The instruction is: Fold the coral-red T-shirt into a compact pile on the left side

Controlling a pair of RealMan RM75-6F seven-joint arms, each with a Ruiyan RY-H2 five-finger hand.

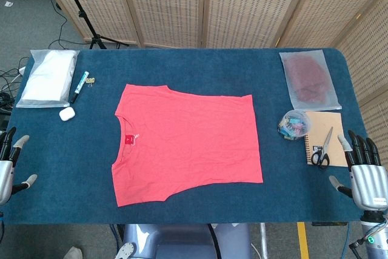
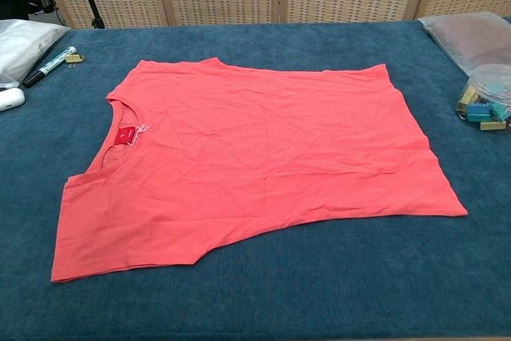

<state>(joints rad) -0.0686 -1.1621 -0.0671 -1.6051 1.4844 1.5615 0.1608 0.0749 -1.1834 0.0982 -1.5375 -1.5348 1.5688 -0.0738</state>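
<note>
The left hand [image 1: 11, 165] is hovering at the near left edge of the table [image 1: 200, 65], fingers spread apart and holding nothing. The right hand [image 1: 364, 171] is doing the same at the near right edge, fingers pointing up and apart, nothing in it. Neither is touching the cloth.

Just beside the right hand, scissors [image 1: 322, 150] are lying on a brown notebook [image 1: 322, 128], and next to that a clear tub of clips [image 1: 295, 124] is sitting. Further back on that side a clear bag [image 1: 308, 78] with something reddish inside is lying flat.

The T-shirt [image 1: 185, 144] is lying spread flat in the middle of the blue table, neck opening and red label [image 2: 123, 136] toward the left, hem toward the right, not yet folded.

At the far left a bag of white cloth [image 1: 47, 77] is resting, with a marker [image 1: 79, 86], a small clip [image 1: 90, 80] and a white earbud case [image 1: 66, 113] near it.
</note>
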